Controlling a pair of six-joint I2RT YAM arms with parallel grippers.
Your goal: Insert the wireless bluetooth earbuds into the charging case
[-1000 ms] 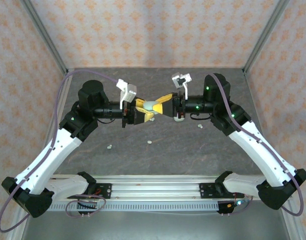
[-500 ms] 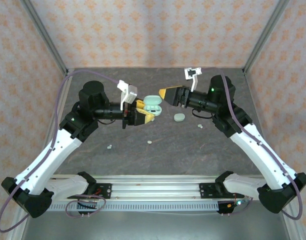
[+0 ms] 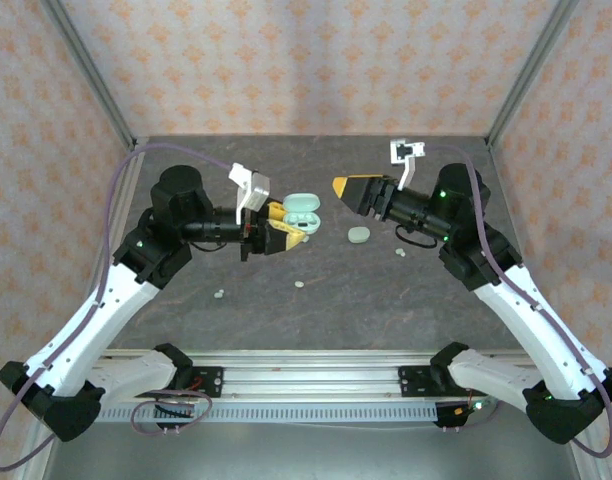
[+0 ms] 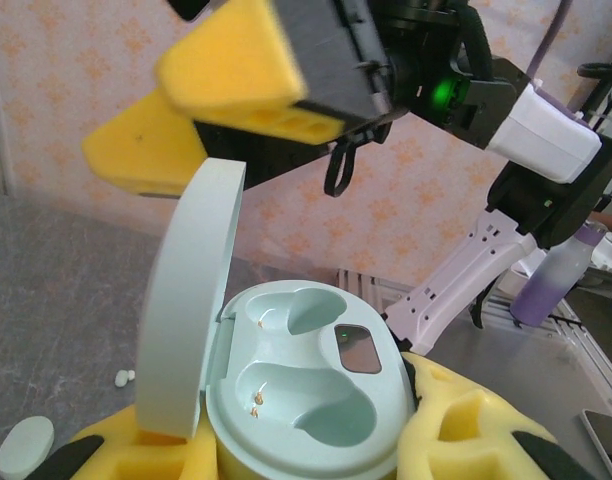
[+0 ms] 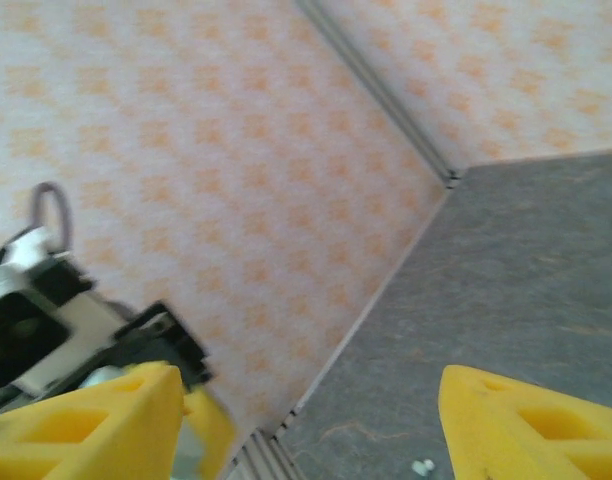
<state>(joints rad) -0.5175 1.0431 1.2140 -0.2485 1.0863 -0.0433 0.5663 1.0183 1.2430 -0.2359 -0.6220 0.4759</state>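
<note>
The right pincer (image 3: 341, 187) is pulling back to the right, away from the charging case (image 3: 302, 210) it was meeting a second ago, and its jaws are spreading apart. The case's lid (image 4: 191, 300) is now standing open, and a mint oval (image 3: 359, 234) on the desk (image 3: 236, 330) is emerging from under the retreating arm.

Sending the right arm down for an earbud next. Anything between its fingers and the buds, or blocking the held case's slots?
Nothing visible. The right fingers are open, and the nearest earbuds lie uncovered, a closed case beside them but apart. The case in the left fingers has its lid up, both slots empty.
</note>
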